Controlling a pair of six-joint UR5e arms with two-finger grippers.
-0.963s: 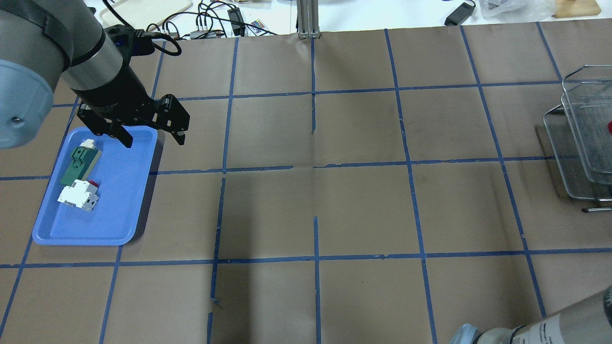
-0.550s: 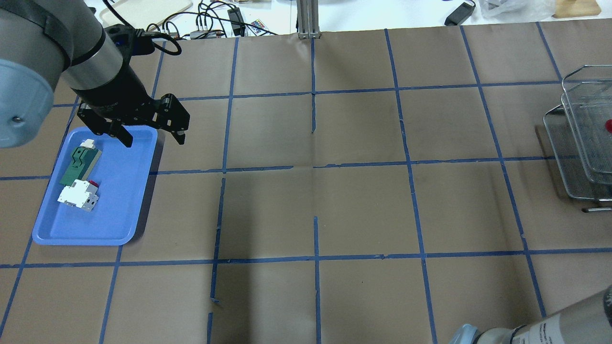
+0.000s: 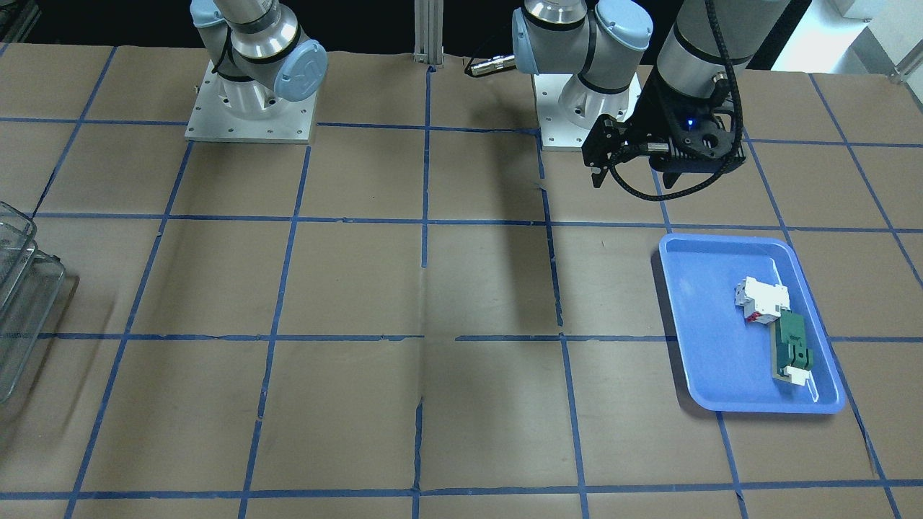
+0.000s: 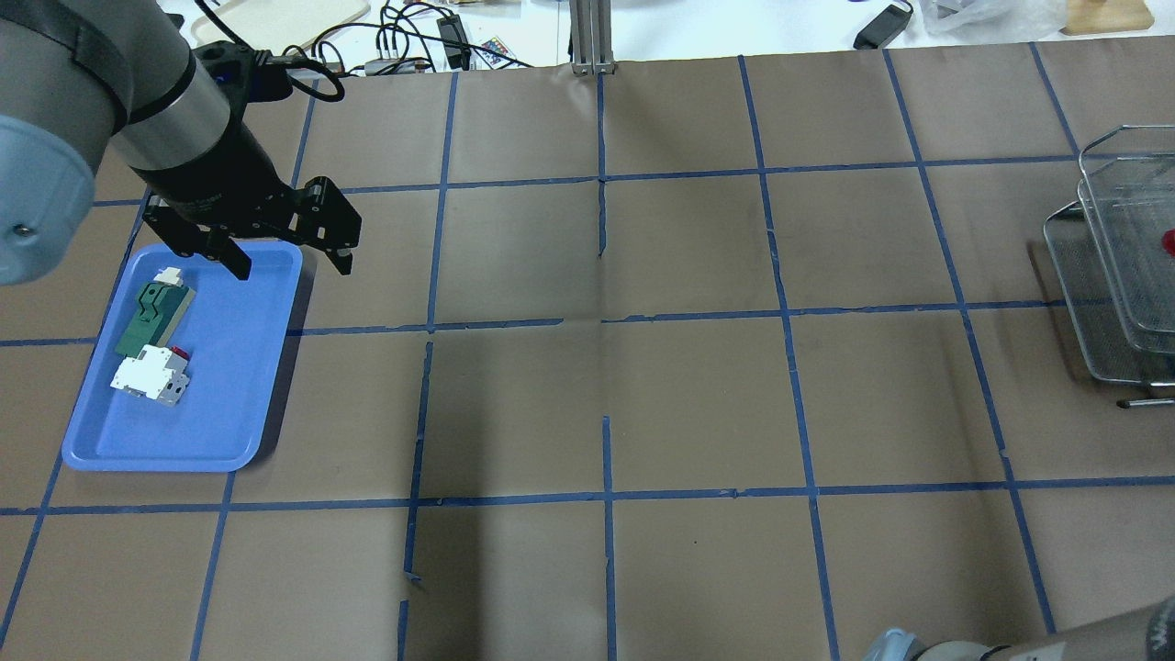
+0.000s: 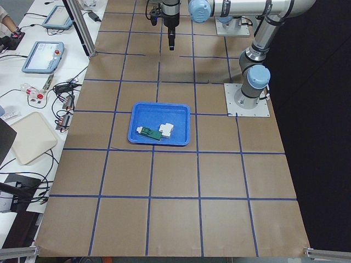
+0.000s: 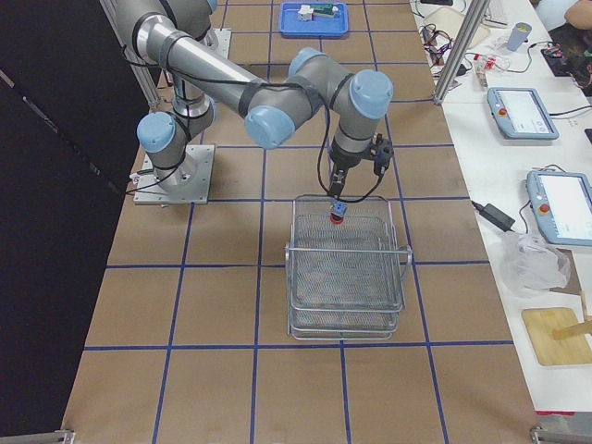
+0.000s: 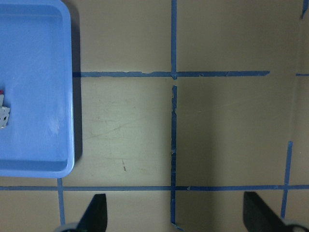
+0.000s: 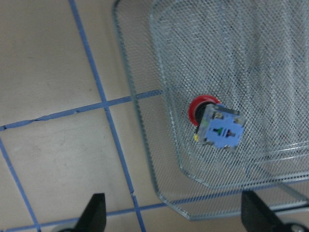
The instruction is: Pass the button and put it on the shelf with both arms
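The button [image 8: 212, 123] lies on the shelf [image 8: 251, 48], so the right arm [image 6: 277, 97] has its jaws apart above it; the left arm [image 4: 174, 119] holds empty jaws apart, its pass seemingly done.

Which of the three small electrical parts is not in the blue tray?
The red-capped button: it lies on the rack, while the white block and the green part lie in the blue tray.

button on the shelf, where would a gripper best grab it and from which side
Probably the squarish bluish block at the rear of the button, coming from straight above. It faces up off the shelf mesh and offers flat opposite sides for two fingers, while the round red cap sits lower and partly hidden.
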